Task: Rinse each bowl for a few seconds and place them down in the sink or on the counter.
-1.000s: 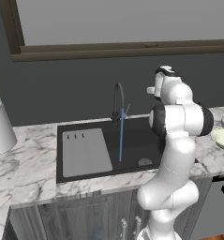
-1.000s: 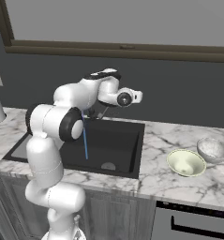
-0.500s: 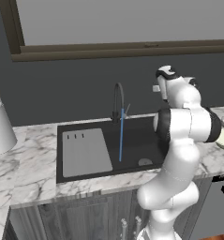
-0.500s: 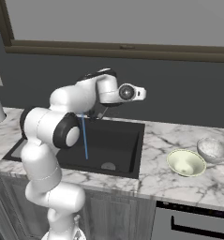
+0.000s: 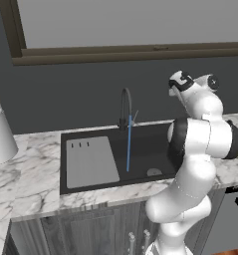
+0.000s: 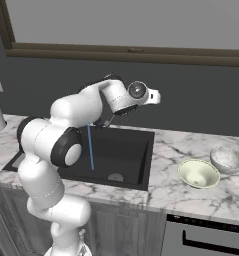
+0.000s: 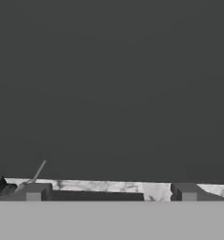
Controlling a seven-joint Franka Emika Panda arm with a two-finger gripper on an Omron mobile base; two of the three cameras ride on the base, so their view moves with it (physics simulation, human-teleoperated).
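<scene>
Two bowls stand on the counter right of the sink: a pale cream-green bowl and a greyer off-white bowl behind it. A thin blue stream of water falls from the dark gooseneck faucet into the sink. My gripper hangs high above the sink's right rear corner, pointing at the dark back wall, well left of and above the bowls. In the hand view the gripper is open, its fingertips wide apart with nothing between them.
A tall white cylinder stands on the counter at the far left. A grey drainboard panel lies in the sink's left half. A window frame runs along the wall above. A dark oven front sits under the bowls.
The arm has swung to the right and a little upward, carrying the hand away from the faucet. The gripper stays open; the bowls have not moved.
</scene>
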